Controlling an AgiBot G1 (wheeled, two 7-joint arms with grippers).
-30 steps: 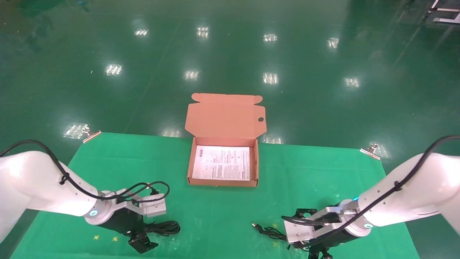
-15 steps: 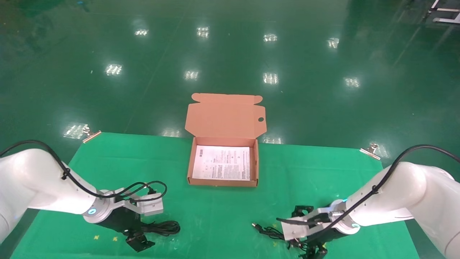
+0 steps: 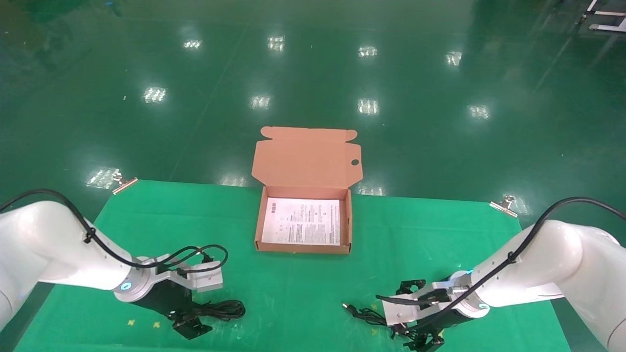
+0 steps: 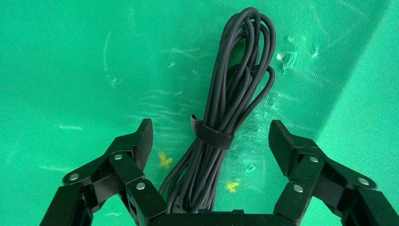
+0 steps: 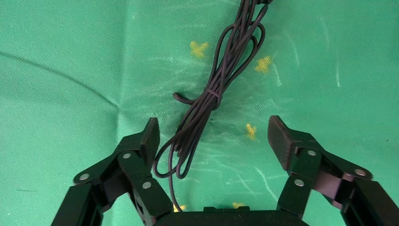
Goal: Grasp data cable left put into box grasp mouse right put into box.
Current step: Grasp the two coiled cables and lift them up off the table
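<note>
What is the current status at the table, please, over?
Left gripper open, straddling data cable on the cloth. Right gripper open over the mouse cord; mouse unseen. Box open, paper inside, path clear.

Green-clothed table [image 3: 146, 215], open box [image 3: 303, 247], data cable [image 3: 222, 310] (strapped bundle), mouse cord [image 3: 364, 314]

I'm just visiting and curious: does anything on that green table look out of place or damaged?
Nothing is spilled or broken. The box sits open, only a printed sheet inside. The data cable is neatly strapped between the open left gripper. The cord under the open right gripper is messier, one loose end sticking out.
</note>
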